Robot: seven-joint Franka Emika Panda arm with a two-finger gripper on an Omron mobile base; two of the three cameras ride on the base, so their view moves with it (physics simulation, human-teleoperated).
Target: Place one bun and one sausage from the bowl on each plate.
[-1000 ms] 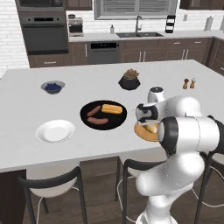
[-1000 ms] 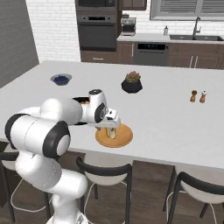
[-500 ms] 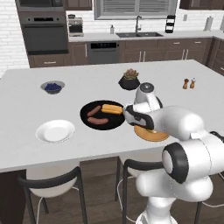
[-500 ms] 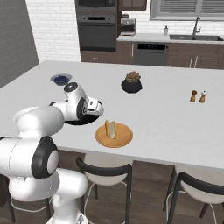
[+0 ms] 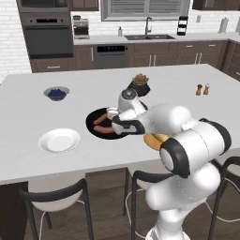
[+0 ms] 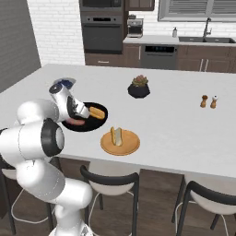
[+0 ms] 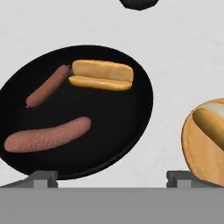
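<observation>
The glossy black bowl (image 7: 141,114) holds one bun (image 7: 101,75) and two sausages, a thin one (image 7: 47,86) and a thicker one (image 7: 47,134). My gripper (image 7: 111,177) hovers open just above the bowl's near rim, with nothing between its fingertips (image 7: 43,177). Over the bowl (image 5: 96,119) the gripper (image 5: 117,126) reaches from the right. The tan plate (image 6: 129,146) carries a bun (image 6: 116,136) and lies right of the bowl (image 6: 90,125). It sits at the right edge as the tan plate (image 7: 199,153). The white plate (image 5: 59,139) lies bare to the left.
A dark plant pot (image 5: 139,85) stands behind the bowl. A small grey bowl of blueberries (image 5: 56,93) is at the far left. Salt and pepper shakers (image 5: 202,89) stand far right. Stools line the counter's near edge.
The arm swung left from above the tan plate to over the black bowl. The bun stayed on the tan plate. The jaws spread a little wider.
</observation>
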